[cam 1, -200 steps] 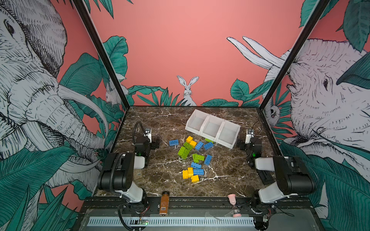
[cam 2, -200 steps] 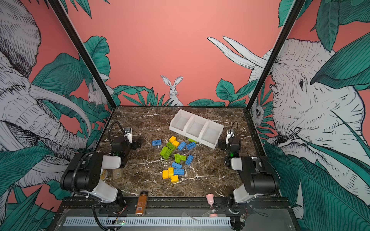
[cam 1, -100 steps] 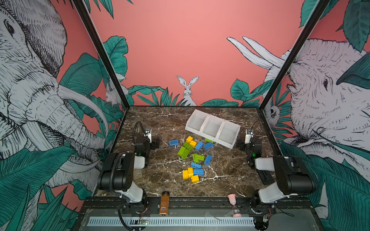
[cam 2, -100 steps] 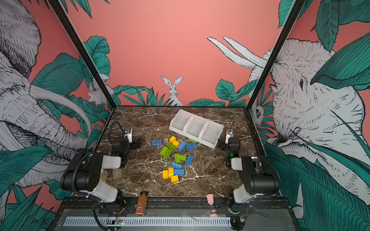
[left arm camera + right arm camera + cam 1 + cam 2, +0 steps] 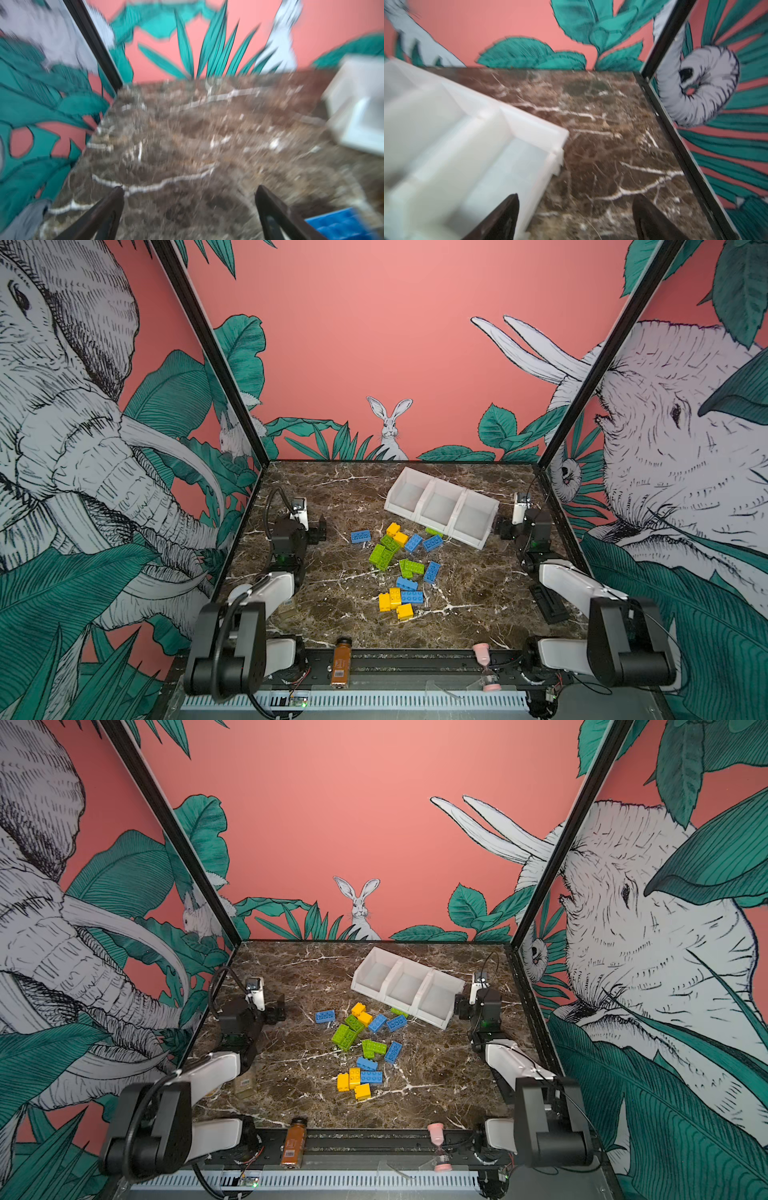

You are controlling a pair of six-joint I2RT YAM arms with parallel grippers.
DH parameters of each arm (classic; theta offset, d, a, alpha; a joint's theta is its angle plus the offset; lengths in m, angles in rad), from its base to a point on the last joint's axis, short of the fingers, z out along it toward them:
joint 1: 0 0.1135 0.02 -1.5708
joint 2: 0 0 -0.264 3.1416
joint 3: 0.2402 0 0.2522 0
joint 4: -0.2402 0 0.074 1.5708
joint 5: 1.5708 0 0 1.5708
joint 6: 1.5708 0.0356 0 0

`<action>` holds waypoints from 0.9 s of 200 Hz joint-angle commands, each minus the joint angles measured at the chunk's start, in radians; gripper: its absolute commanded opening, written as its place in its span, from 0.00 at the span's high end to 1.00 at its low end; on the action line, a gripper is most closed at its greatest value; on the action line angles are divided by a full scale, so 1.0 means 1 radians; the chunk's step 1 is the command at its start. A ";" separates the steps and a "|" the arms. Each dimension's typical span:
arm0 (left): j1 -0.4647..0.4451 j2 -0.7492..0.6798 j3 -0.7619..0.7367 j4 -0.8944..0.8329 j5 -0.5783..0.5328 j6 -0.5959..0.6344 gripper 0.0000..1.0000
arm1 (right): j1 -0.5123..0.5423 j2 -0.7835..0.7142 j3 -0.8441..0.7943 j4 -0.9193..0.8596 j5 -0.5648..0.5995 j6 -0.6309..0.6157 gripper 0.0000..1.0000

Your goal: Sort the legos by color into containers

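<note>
Near containers (image 5: 457,510), tricolour legos (image 5: 409,568), seemingly studded

brown bottle (image 5: 341,663): past table (image 5: 332,489) front edge | pink sand timer (image 5: 484,666): same | black slab (image 5: 548,605): on table

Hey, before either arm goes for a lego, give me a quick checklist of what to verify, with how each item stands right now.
1. Left gripper open and empty: ok.
2. Right gripper open and empty: ok, fingers apart with nothing between them.
3. All three bins empty: ok.
4. Legos loose on the table, none in a bin: ok.
5. Right gripper clear of the end bin: cannot tell; it sits close beside it.
6. Left wrist view sharp: not ok, blurred.
</note>
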 commanded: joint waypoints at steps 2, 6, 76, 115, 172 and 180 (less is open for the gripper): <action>-0.080 -0.130 0.039 -0.095 0.147 -0.158 0.01 | 0.204 -0.067 0.069 -0.235 0.117 0.047 0.16; -0.108 -0.142 0.042 -0.094 0.166 -0.171 0.01 | 0.237 -0.066 0.083 -0.246 0.131 0.057 0.16; -0.426 -0.112 -0.072 0.037 0.148 -0.118 0.01 | 0.420 0.284 0.442 -0.469 0.166 0.295 0.15; -0.426 -0.153 -0.085 -0.024 0.084 -0.131 0.01 | 0.406 0.487 0.598 -0.589 0.211 0.376 0.15; -0.426 -0.195 -0.108 -0.034 0.018 -0.126 0.01 | 0.351 0.625 0.629 -0.545 0.186 0.445 0.24; -0.425 -0.193 -0.106 -0.041 0.013 -0.128 0.01 | 0.345 0.637 0.640 -0.544 0.181 0.436 0.27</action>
